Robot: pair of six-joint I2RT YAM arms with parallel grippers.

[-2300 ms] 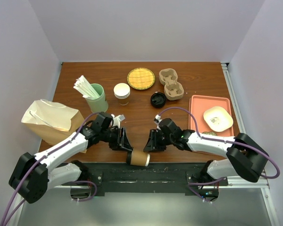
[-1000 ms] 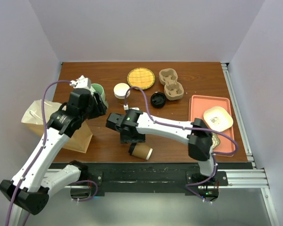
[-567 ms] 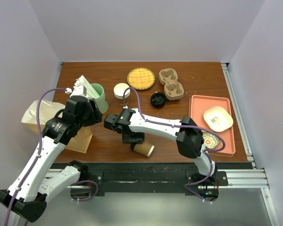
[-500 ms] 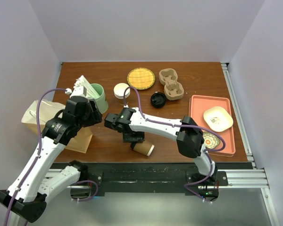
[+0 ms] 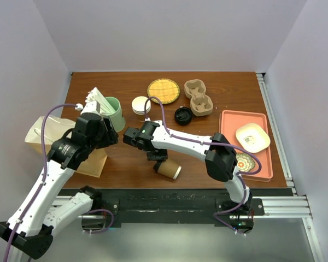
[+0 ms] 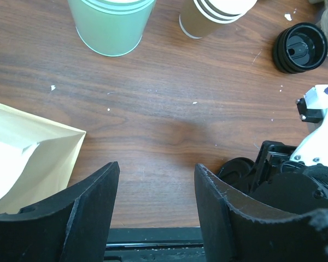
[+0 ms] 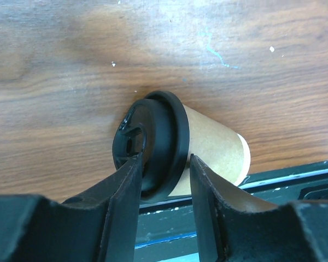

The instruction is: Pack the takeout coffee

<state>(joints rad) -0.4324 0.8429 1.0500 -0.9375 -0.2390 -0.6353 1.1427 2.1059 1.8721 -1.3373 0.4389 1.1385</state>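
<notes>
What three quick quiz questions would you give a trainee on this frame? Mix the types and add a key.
1. True or false: the takeout coffee lies on its side near the front edge of the table.
2. Which part of the cup sits between the fingers of the right gripper? A. the black lid B. the base C. the middle of the body
3. What is the left gripper holding?

Key:
1. True.
2. A.
3. Nothing. Its jaws stand open over bare wood.
</notes>
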